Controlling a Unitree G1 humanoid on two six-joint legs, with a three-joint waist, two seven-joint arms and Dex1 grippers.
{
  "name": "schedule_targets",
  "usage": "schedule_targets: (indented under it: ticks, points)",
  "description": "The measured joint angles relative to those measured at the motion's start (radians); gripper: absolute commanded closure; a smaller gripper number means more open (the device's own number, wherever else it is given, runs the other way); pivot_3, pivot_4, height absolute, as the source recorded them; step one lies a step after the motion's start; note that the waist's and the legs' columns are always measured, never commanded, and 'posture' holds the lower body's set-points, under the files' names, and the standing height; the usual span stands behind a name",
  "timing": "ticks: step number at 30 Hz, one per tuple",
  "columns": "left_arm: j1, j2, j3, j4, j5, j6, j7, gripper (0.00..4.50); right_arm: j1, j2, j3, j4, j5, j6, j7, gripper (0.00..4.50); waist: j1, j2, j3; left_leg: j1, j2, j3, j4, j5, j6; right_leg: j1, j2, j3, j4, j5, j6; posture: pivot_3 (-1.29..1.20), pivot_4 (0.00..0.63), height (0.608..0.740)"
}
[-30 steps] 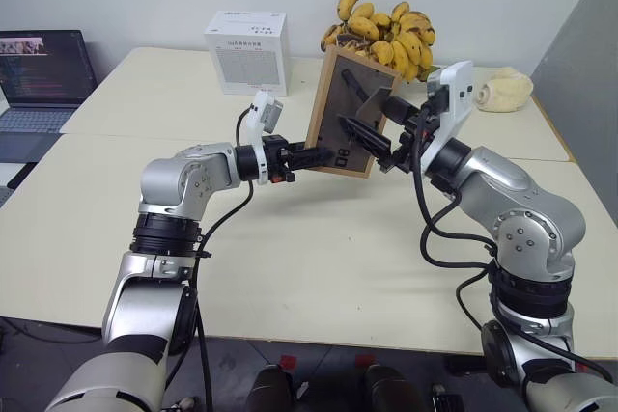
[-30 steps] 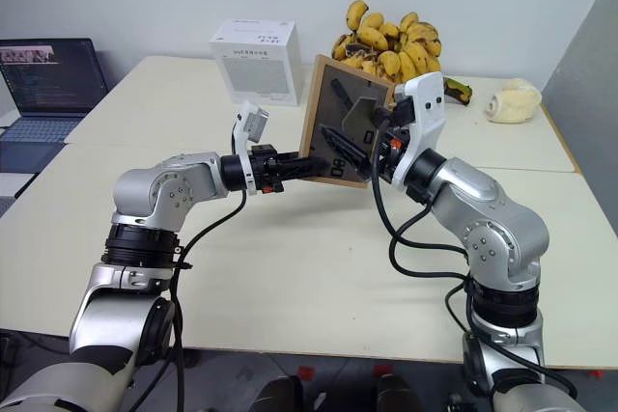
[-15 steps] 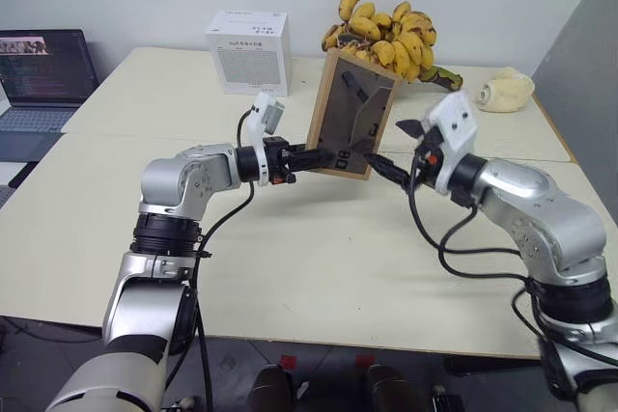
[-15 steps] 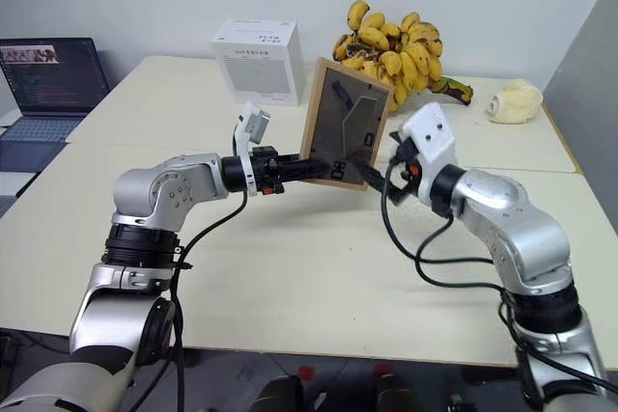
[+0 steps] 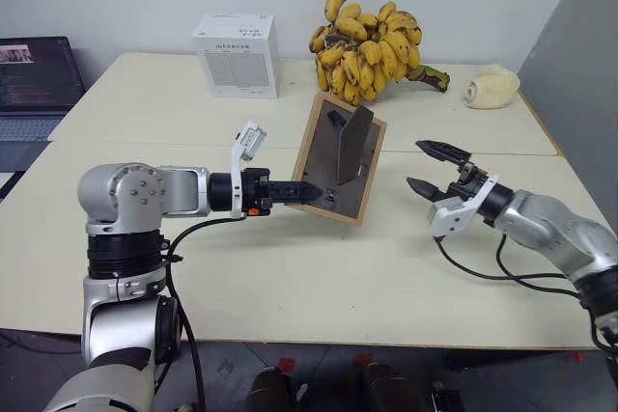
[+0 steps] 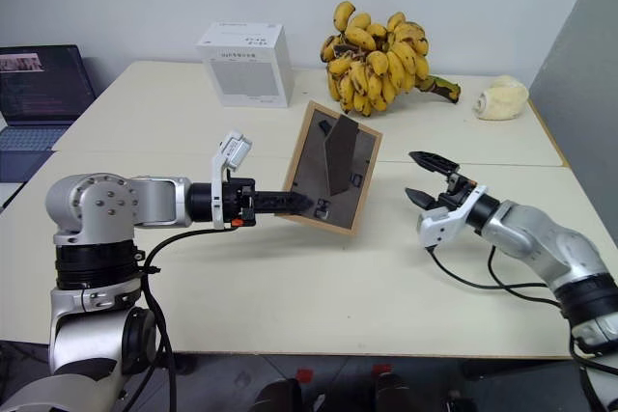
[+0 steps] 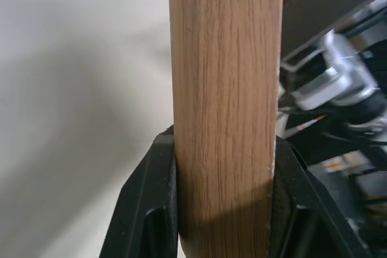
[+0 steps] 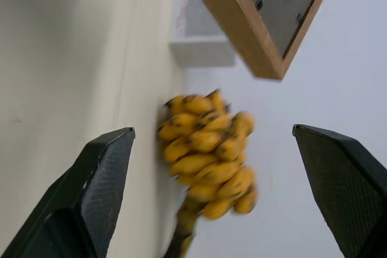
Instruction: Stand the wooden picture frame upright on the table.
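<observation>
Cream table (image 5: pixel 290 267), bananas (image 5: pixel 367 34) and white box (image 5: pixel 237 42) behind picture frame (image 5: pixel 340 171)

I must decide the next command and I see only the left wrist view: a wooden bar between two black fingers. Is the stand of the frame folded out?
Observer: Yes. On the grey back of the frame the stand sticks out.
Operator: Does the frame rest on the table?
Observer: No; its lower edge is in the air above the table, and it is tilted.
Operator: Where is the right tool?
Observer: The right tool is open, apart from the frame, on its right side. The left tool grips the frame's edge.
</observation>
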Motion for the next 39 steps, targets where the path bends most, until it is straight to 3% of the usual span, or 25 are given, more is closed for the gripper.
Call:
schedule_targets:
  ticks: [6, 11, 22, 39]
  points:
    - [0.013, 0.059, 0.005, 0.004, -0.269, 0.004, 0.191, 3.21, -0.104, 0.119, 0.102, 0.174, -0.252, -0.057, -0.339, 0.12, 0.004, 0.000, 0.000, 0.001, -0.001, -0.001, 0.003, 0.001, -0.001, 0.001, -0.001, 0.000, 0.004, 0.000, 0.000, 0.00, 0.150, 0.740]
    - [0.012, 0.113, 0.008, 0.055, -0.464, 0.004, 0.342, 3.21, -0.195, 0.161, 0.159, 0.293, -0.353, -0.055, -0.515, 0.12, 0.005, 0.000, 0.000, 0.001, -0.002, -0.002, 0.003, 0.001, -0.001, 0.001, -0.001, 0.000, 0.006, 0.000, 0.000, 0.00, 0.150, 0.740]
    - [0.036, 0.189, -0.042, 0.083, -0.724, 0.001, 0.543, 3.21, -0.282, 0.123, 0.200, 0.374, -0.379, -0.101, -0.626, 0.12, 0.007, 0.000, 0.000, 0.001, -0.002, -0.003, 0.005, 0.001, -0.001, 0.001, -0.001, -0.001, 0.009, 0.000, 0.000, 0.00, 0.150, 0.740]
    - [0.029, 0.317, -0.204, 0.113, -0.961, -0.110, 0.629, 3.21, -0.376, 0.190, 0.277, 0.385, -0.447, -0.090, -0.766, 0.12, 0.006, 0.000, 0.000, 0.001, -0.003, -0.004, 0.012, 0.001, -0.001, 0.001, -0.001, -0.001, 0.015, 0.000, 0.000, 0.00, 0.150, 0.740]
